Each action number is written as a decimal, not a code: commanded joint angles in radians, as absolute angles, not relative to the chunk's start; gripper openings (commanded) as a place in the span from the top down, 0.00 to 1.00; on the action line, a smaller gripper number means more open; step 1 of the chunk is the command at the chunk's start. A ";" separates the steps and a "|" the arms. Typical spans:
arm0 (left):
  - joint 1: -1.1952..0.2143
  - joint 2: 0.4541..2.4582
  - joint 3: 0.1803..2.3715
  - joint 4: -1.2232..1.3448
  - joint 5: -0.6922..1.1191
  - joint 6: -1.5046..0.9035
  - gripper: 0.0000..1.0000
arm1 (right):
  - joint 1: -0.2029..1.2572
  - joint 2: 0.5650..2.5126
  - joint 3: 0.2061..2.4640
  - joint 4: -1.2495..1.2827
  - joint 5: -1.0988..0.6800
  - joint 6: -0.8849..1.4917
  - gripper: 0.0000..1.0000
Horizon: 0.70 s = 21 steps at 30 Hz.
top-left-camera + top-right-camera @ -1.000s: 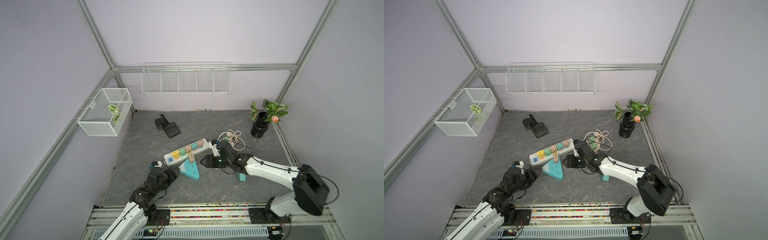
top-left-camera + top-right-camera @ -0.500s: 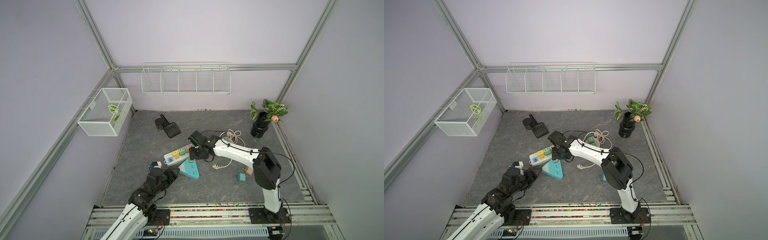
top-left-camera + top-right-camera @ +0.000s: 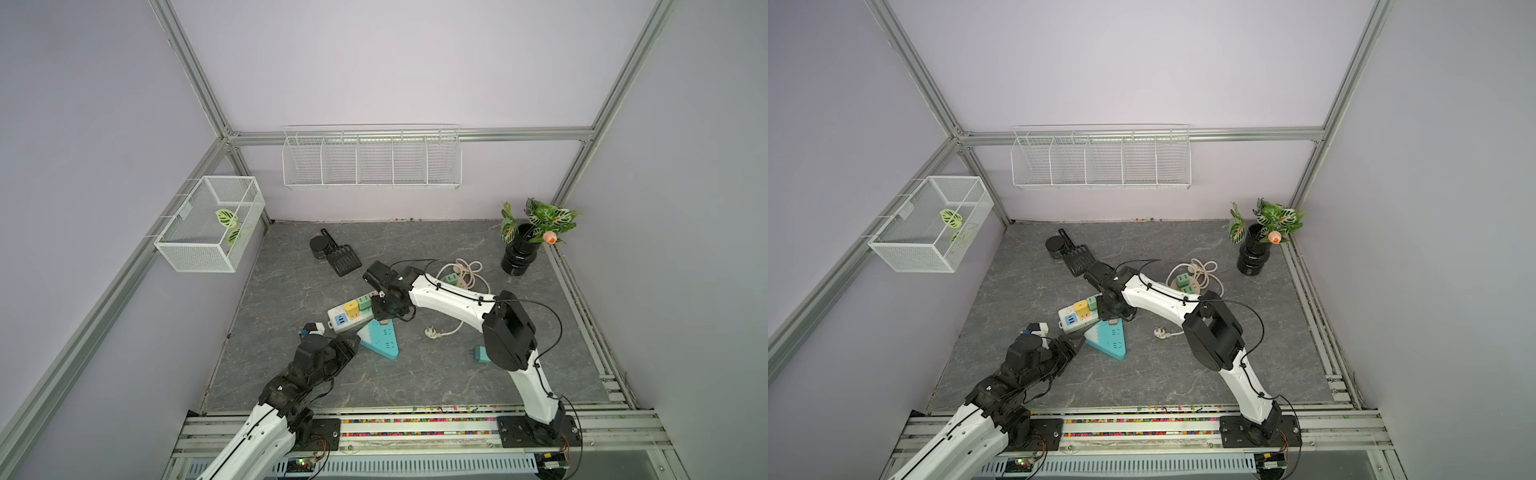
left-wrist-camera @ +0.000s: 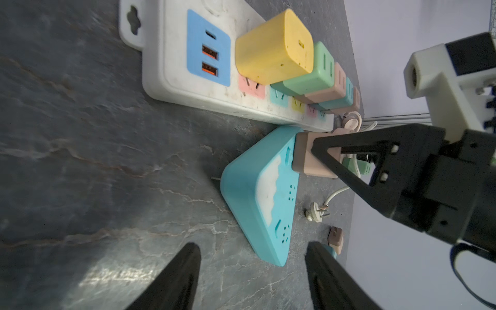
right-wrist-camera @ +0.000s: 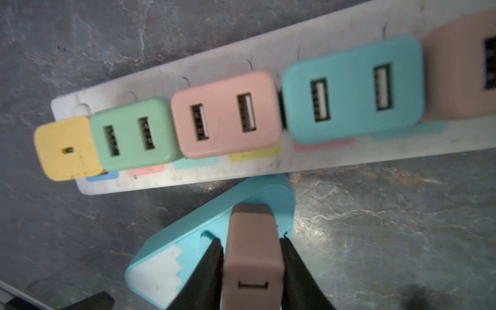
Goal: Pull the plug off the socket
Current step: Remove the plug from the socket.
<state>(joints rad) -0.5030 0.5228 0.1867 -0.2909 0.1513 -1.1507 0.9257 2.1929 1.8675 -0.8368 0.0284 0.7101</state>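
Over on the left, the left tool sits low over the bench, its two black fingers spread wide with nothing between them. Only their tips show in the left wrist view; the rest is cut off by the frame edge. Just ahead of them lies the teal socket, flat on the bench, its tip right up by the white strip. Whether the two touch is hard to say.

Moving across, the plug, a dull pink block, stands on the socket's face near that tip, with no gap showing and its pins out of sight. The right tool is clamped on it, one finger on each side in the right wrist view. There the plug's near end runs off the frame and the strip's adapters blur. In both top views the plug is buried under the right tool's wrist, so the grip cannot be read from there.

Further right, a loose white cord plug lies on the bench. A teal adapter peeks out, half hidden by the right arm.
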 commanded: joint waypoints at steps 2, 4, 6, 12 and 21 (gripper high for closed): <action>-0.499 0.599 0.179 -0.184 0.178 -1.166 0.33 | 0.932 2.197 1.879 -0.902 0.064 0.668 0.74; -0.499 0.650 0.188 -0.143 0.182 -1.161 0.33 | 0.936 2.188 1.877 -0.902 0.067 0.655 0.79; -0.499 0.713 0.205 -0.113 0.181 -1.146 0.33 | 0.939 2.176 1.871 -0.903 0.070 0.647 0.80; -0.499 0.947 0.286 -0.039 0.219 -1.119 0.34 | 0.940 2.120 1.784 -0.839 0.035 0.660 0.81; -0.499 1.239 0.374 -0.021 0.324 -1.133 0.54 | 0.940 2.095 1.699 -0.764 -0.032 0.695 0.81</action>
